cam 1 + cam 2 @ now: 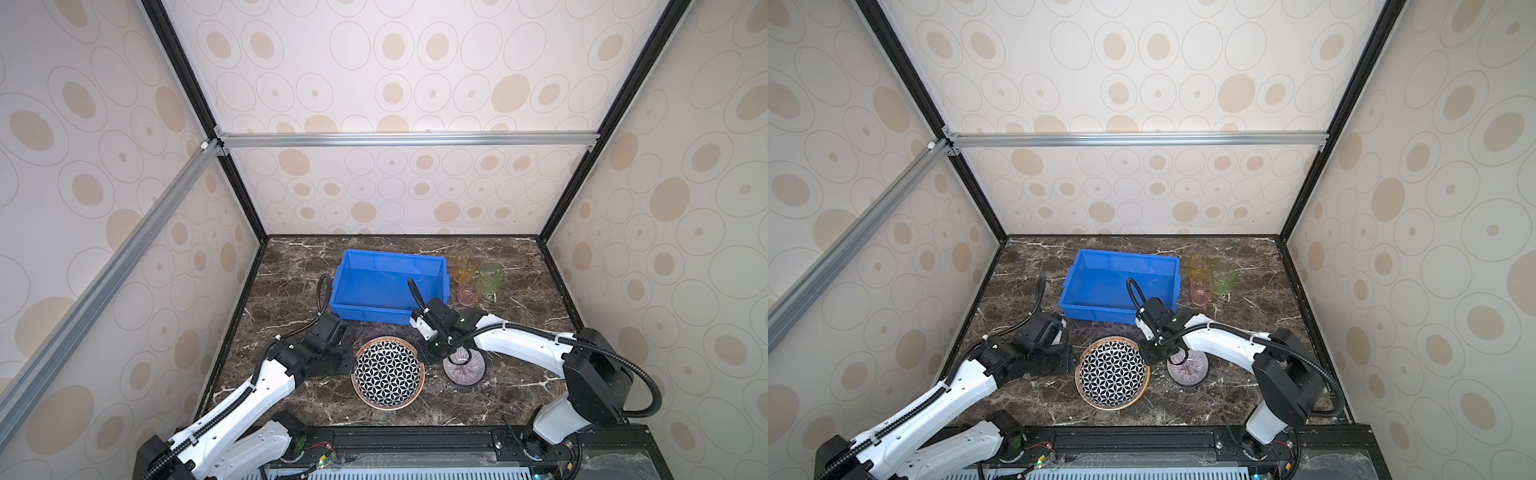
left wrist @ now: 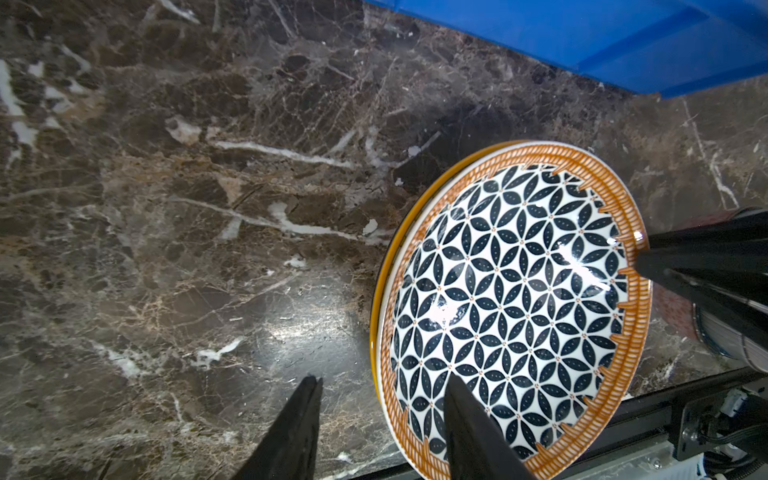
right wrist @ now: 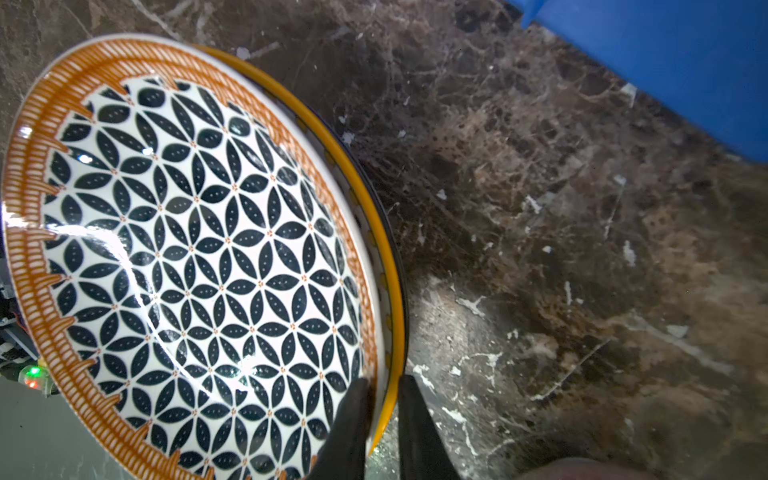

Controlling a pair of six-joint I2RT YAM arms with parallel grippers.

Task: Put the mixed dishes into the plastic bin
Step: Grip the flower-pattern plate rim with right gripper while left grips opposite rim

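The round black-white lattice plate (image 1: 388, 372) lies face up — purple-rayed bowl (image 1: 467, 374) beside. Astride its rim, left gripper (image 2: 381, 377) wide; right gripper (image 3: 385, 380) seemingly pinching.

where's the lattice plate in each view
Top view: lattice plate at the front centre of the table.
Top view: same place.
Left wrist: plate, rim between the open left claw's fingers.
Right wrist: plate, rim between the right claw's fingers.
Shared landmark: blue bin, in every view.

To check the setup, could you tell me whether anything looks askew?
Yes: the round black-and-white lattice glossy plate sits off-centre on a yellow-rimmed plate, whose rim juts out on one side; the right end effector pinches both rims.
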